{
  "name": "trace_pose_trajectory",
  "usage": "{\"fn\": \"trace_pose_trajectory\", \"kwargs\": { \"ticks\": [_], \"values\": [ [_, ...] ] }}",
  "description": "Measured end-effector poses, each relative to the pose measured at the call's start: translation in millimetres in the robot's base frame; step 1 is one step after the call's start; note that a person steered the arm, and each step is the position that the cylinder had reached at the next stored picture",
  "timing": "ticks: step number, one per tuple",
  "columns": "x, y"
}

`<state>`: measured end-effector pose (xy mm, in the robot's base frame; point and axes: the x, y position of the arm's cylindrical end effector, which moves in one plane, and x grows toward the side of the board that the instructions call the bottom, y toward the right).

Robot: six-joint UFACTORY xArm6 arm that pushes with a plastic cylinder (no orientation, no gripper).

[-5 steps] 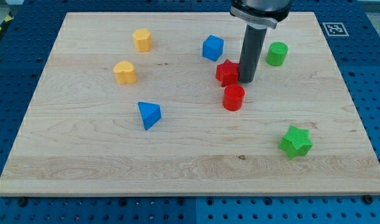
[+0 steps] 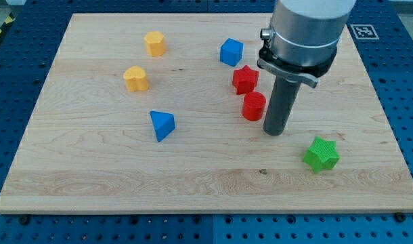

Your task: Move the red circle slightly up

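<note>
The red circle (image 2: 254, 106) is a short red cylinder near the middle of the wooden board (image 2: 91, 169). A red star (image 2: 245, 79) stands just above it, close by. My tip (image 2: 275, 132) rests on the board just to the right of the red circle and slightly below it, with a small gap between them. The rod rises from the tip to the arm's grey body at the view's top right.
A blue cube (image 2: 231, 51) is above the red star. A blue triangle (image 2: 162, 125) lies left of centre. Two yellow blocks (image 2: 154, 43) (image 2: 135, 78) sit at upper left. A green star (image 2: 321, 154) is at lower right. The arm hides the upper right area.
My tip has moved down the view, from beside the red star to beside and just below the red circle. The arm now covers the green cylinder at the upper right. The blocks have not visibly moved.
</note>
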<state>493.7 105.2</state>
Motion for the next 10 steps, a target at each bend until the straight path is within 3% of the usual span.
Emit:
{"fn": "trace_pose_trajectory", "kwargs": {
  "ticks": [5, 6, 7, 10],
  "values": [
    [-28.8, -27.8],
    [-2.0, -30.3],
    [-1.2, -55.0],
    [-13.8, -23.1]
  ]
}}
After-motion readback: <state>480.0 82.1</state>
